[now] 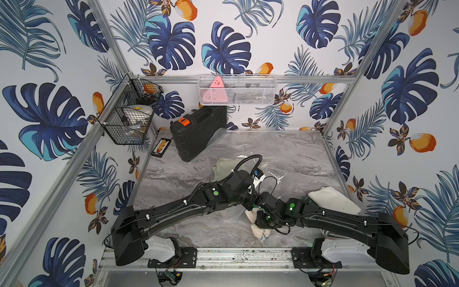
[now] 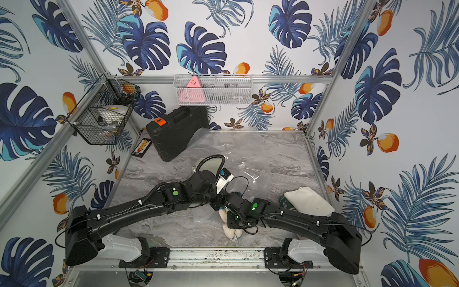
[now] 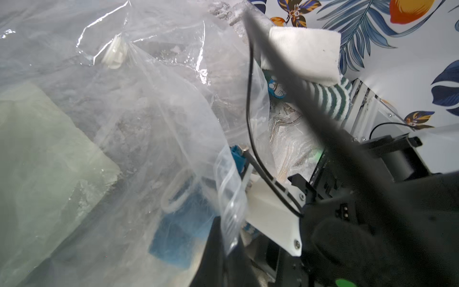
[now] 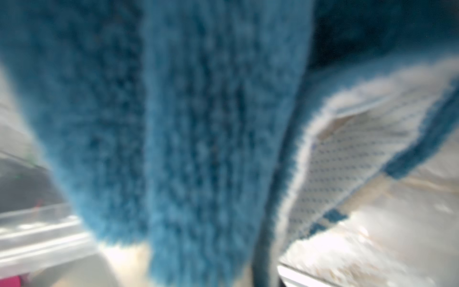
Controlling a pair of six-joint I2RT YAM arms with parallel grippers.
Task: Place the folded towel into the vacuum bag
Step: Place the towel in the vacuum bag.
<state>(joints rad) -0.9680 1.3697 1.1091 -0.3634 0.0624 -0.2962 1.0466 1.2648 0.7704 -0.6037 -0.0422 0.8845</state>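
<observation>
Across the middle of the marble table point(image 1: 173, 179) your vacuum bag point(image 1: 278, 161) lies spread; your left gripper point(image 1: 249, 192) is pinched tight on its zip edge, while your right gripper point(image 1: 260, 222) clamps the folded towel point(image 1: 258, 231) at the bag's near end

marble table point(image 1: 171, 179): bag point(image 1: 280, 171), white towel point(image 1: 332, 198), case point(image 1: 196, 134)

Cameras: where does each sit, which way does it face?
Top views: high over the front, looking down and back at the table; left arm, right arm whole.
Left wrist: on the left arm, looking across the vacuum bag toward the right arm.
Right wrist: close against the blue-and-white towel; no robot parts clearly visible.
Shared: white folded towel, in both top views and left wrist.
</observation>
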